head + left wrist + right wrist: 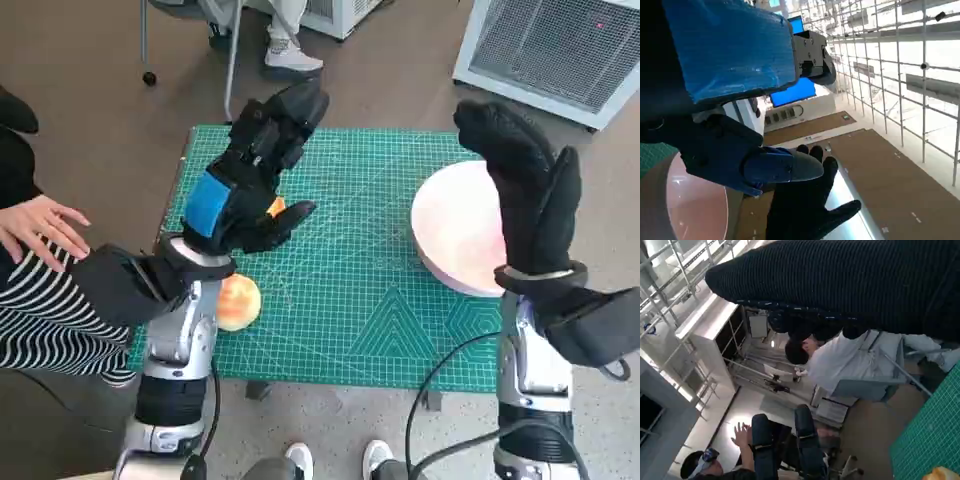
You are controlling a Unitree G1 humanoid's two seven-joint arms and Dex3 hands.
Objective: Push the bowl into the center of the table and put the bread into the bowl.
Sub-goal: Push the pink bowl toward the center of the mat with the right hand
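Neither step looks done, as far as you can see from the head view. The pale pink round bowl [457,232] sits at the right-hand edge of the green gridded cutting mat [370,310], well off centre, nothing in it. You've got the right hand in the black knitted glove [528,200] raised in the air well above the table, overlapping the bowl's rim in the pic; fingers straight and apart, holding nothing. Contact w/ the bowl: none.

The round golden bread roll [237,302] lies on the mat near its left edge, partly behind your left wrist. A second orange-ish bit [275,207] shows under the left fingers; too hidden to say what it is. The left hand, black w/ blue tape on its back [250,170], hovers above that spot, fingers spread, gripping nothing.

So both the push to centre and the bread pick and drop are left.

Writing: none readable. The mat has printed lines only, no legible text or brand.
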